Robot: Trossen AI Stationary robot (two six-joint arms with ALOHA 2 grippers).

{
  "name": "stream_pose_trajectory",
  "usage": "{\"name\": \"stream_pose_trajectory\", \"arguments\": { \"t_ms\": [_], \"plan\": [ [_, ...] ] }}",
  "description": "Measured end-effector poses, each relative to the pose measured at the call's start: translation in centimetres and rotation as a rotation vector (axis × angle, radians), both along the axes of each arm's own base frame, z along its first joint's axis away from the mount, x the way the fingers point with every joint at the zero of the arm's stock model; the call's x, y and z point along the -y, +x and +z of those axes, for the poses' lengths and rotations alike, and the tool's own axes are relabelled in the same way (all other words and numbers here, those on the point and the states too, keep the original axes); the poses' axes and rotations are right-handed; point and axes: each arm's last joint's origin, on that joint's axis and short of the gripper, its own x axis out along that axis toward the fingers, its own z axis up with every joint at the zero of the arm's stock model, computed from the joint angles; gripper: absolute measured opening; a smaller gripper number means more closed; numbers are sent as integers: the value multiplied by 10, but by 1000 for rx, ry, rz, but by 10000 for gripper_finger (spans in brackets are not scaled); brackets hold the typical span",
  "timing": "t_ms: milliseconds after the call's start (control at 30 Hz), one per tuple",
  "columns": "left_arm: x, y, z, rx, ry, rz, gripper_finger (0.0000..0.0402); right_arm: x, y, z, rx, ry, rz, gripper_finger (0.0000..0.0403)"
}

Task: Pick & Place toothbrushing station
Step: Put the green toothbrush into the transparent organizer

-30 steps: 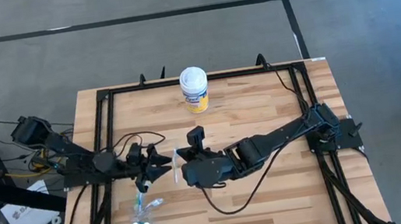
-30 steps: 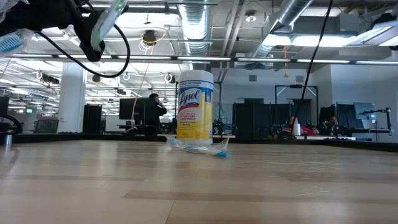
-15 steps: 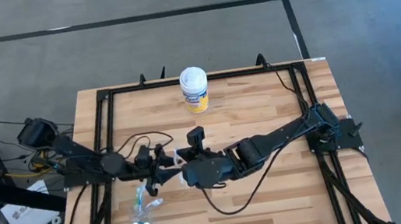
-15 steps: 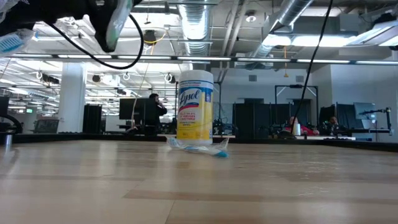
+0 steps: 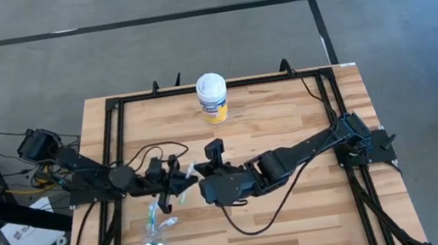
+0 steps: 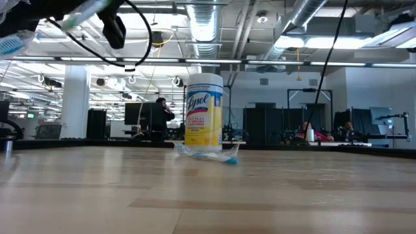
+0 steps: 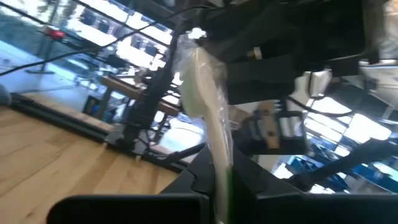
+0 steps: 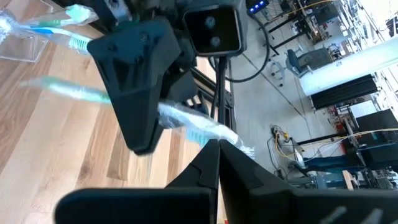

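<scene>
both claws meet above the middle of the wooden table (image 5: 289, 130). the left gripper (image 5: 178, 182) is pinched on a wrapped toothbrush (image 7: 208, 118), a pale handle with green low down in clear film, gripped between its dark fingers (image 7: 155, 205). the right gripper (image 5: 203, 176), facing it and just beside it, is pressed together on the other end of the same toothbrush, whose teal bristles show in the right wrist view. near the left claw, toward the table's front edge, lies a heap of more wrapped toothbrushes (image 5: 158, 238), blue and green. beyond the claws, toward the far edge, stands a yellow wipes canister (image 6: 204, 112) with a white lid, its label reading "lysol".
</scene>
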Motion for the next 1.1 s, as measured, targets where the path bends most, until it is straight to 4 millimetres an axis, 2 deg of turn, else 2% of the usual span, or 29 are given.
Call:
{"name": "stream_pose_trajectory", "arguments": {
  "t_ms": [633, 933, 1100],
  "plan": [
    [2, 0, -3, -38, 30, -62, 3, -3, 0, -3, -36, 110, 104, 6],
    [0, -4, 2, -8, 59, -43, 2, -4, -3, -7, -67, 139, 94, 83],
    [-4, -21, 5, 30, 73, -38, 2, -5, -5, -9, -87, 153, 74, 126]
  ]
}}
